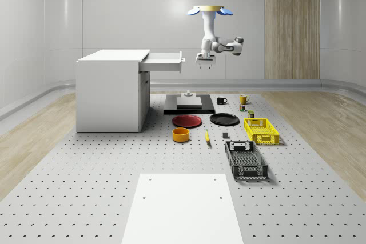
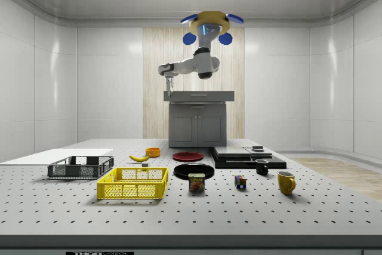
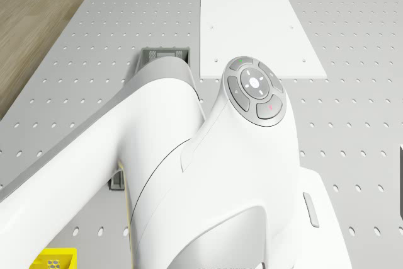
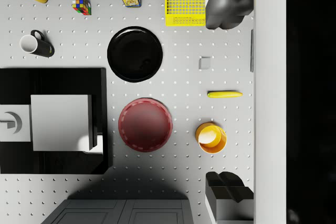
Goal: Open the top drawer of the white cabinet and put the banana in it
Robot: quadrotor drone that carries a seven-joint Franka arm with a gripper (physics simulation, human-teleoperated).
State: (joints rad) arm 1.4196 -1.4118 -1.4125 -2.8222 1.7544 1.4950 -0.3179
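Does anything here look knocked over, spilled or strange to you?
Nothing is spilled or broken. The one thing that stands out: the white cabinet's top drawer is pulled open, while the banana lies on the table beside the orange bowl. The drone hovers just off the drawer's front, gripper open.

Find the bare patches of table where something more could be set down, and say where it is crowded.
Free: the table left of the white sheet in the whole-scene view, and in front of the cabinet. Crowded: the red plate, black plate, orange bowl, banana and two baskets sit close together.
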